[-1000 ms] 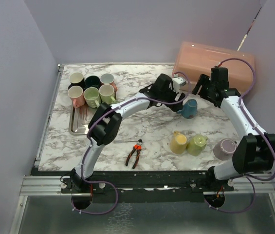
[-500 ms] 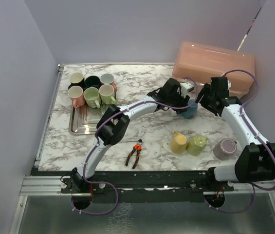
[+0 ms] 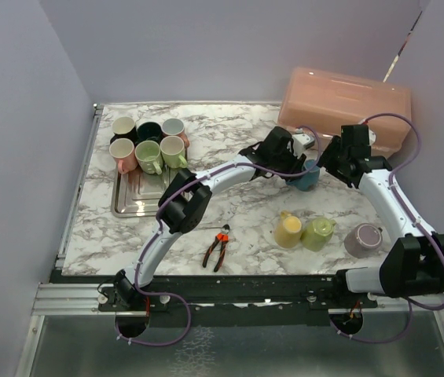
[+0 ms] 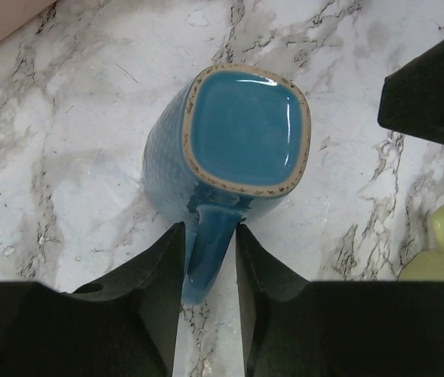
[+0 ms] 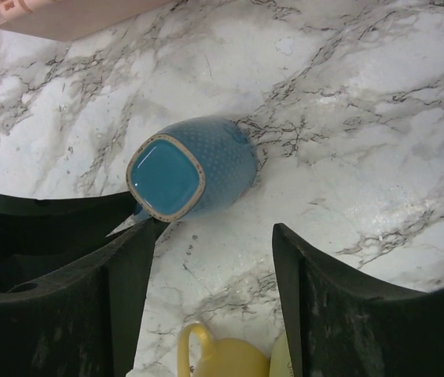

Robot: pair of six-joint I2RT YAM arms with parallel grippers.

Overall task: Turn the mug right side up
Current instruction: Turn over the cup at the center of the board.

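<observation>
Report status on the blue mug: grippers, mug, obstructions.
Left gripper shut on handle of blue mug. Right gripper open, alongside, empty. Mug bottom-up on table, not yet righted. Yellow mug nearby, apart.

L arm stretched far fwd & across to the right, elbow low, wrist angled down. L gripper sits low, fingers pinched in from both sides on the handle of the mug. R arm reaches fwd from its base, forearm slanting inward to the left, wrist tipped down. R gripper faces the L one at close range, jaws spread wide, fingers not touching the mug.
</observation>
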